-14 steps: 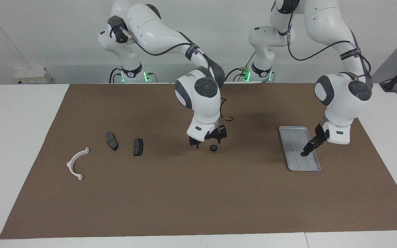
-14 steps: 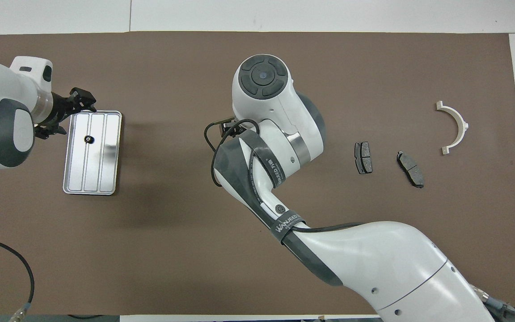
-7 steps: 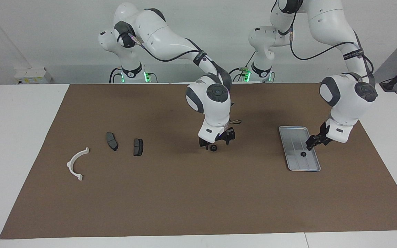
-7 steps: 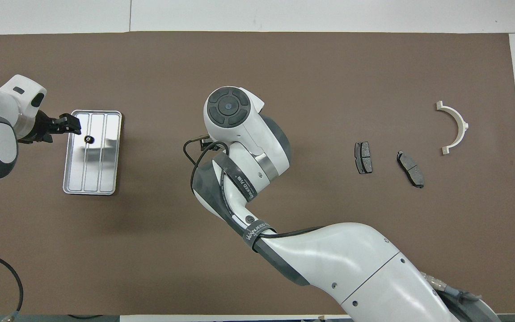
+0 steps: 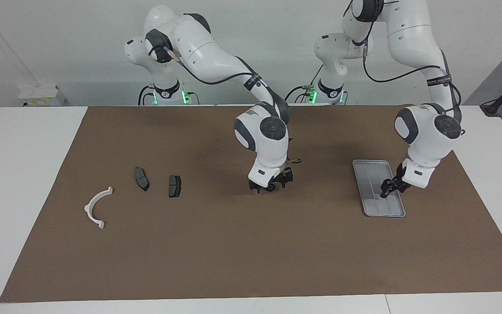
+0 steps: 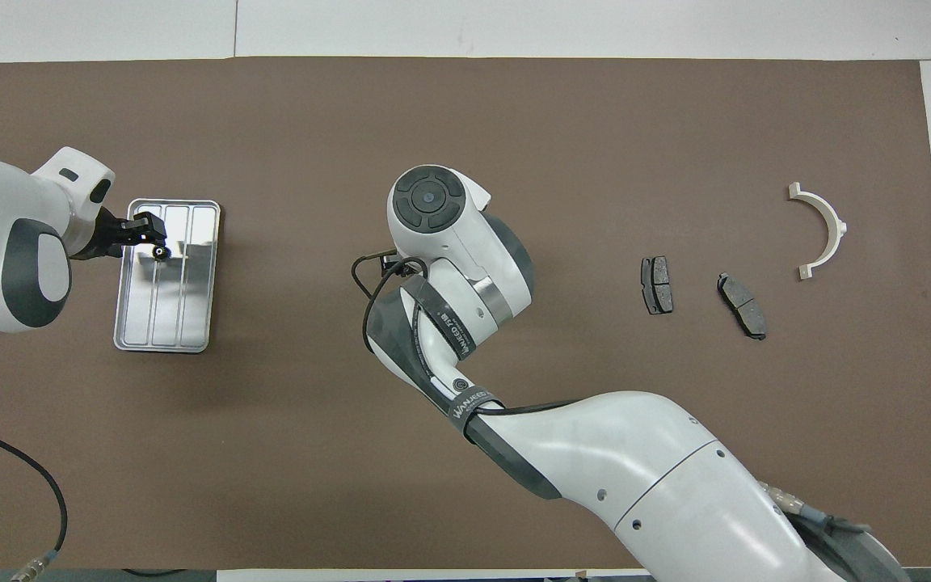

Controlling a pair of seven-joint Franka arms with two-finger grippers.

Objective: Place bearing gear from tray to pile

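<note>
Silver-grey tray (image 5: 370, 208) lies on the brown mat (image 5: 251, 253) toward the left arm's end of the table. Left gripper (image 5: 388, 188) is low over the tray, just above a small black bearing gear (image 6: 160, 251) resting on the tray's floor; jaws partly drawn in, and whether they grip the gear cannot be told. Right gripper (image 5: 271, 186) is down at the mat's middle, fingers spread wide, straddling a second small black gear (image 5: 270, 188) that sits on the mat; contact not clear. The pile lies toward the right arm's end: two dark brake pads (image 5: 141, 178) (image 5: 174, 186) side by side, white half-ring bracket (image 5: 96, 206) farther from the robots and well apart from both grippers.
</note>
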